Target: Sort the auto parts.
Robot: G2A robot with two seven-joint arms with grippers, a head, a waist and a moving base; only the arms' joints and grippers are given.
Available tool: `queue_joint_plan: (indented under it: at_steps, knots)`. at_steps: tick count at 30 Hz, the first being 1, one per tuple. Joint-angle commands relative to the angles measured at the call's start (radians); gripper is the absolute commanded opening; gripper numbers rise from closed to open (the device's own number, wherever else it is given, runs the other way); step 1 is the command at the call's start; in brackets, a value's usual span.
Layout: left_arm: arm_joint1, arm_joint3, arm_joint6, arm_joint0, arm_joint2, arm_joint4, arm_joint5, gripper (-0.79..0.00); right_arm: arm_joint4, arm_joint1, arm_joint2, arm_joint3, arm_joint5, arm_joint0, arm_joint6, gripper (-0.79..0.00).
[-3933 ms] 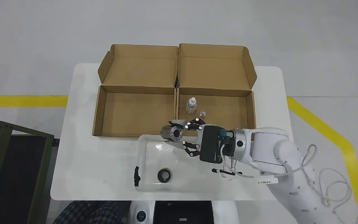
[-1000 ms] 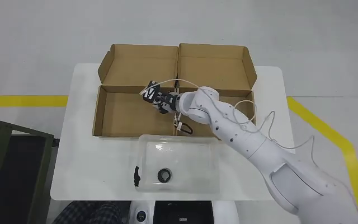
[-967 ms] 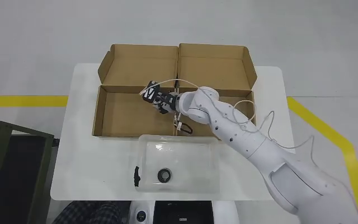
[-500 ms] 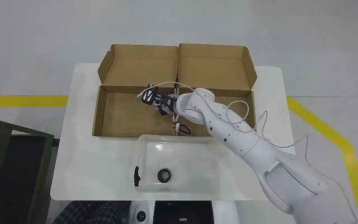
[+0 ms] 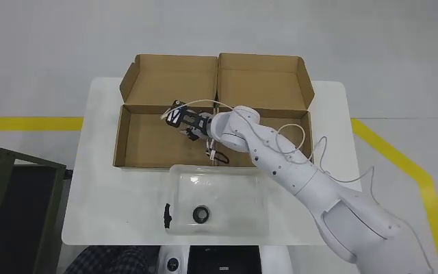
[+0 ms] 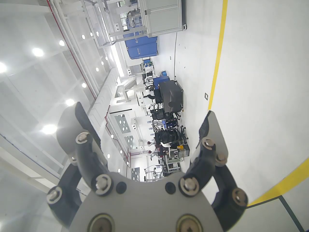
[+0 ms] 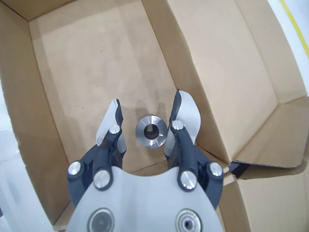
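Hovering over the left cardboard box point(image 5: 120, 140), right pincer point(image 5: 176, 116) sits at roughly 1 o'clock of that box's floor. Its arm comes in from 4 o'clock, crossing the right cardboard box point(image 5: 306, 133). Jaws are partly open, with a clear gap between each finger and the metal bushing point(image 7: 151, 134), so nothing is gripped. Bushing is a short shiny cylinder with a dark bore facing the wrist camera. It sits between the two fingers point(image 7: 186, 112) and inside the left box's walls. It rests on the cardboard floor.

Both boxes stand side by side, touching, lids folded back toward 12 o'clock. They take up the 12 o'clock half of the white bench point(image 5: 96, 205). Clear bin point(image 5: 256, 175) sits at 6 o'clock of the bench, just beside the boxes' near walls. Black ring point(image 5: 200, 214) lies in the bin at about 7 o'clock of its floor. Black clip point(image 5: 165, 216) is at the bin's 8 o'clock edge, cannot tell if inside or outside the wall.

Left pincer point(image 6: 144, 109) is spread wide, nothing between the fingers, aimed out at the hall floor with the yellow line point(image 6: 218, 49).
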Motion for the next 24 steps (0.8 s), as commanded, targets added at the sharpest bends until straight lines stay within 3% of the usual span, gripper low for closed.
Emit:
queue_joint_plan:
  at_steps: [1, 11, 24]
  knots:
    - [0.0, 0.0, 0.0, 0.0, 0.0, 0.0, 0.0, 0.0, -0.007, 0.009, 0.02, -0.045, -0.012, -0.013, 0.009, -0.363]
    - [0.0, 0.0, 0.0, 0.0, 0.0, 0.0, 0.0, 0.0, -0.052, 0.072, 0.125, -0.334, -0.135, -0.147, 0.088, -0.388]
    - [0.0, 0.0, 0.0, 0.0, 0.0, 0.0, 0.0, 0.0, -0.189, 0.167, 0.276, -0.695, -0.235, -0.452, 0.19, -0.348]
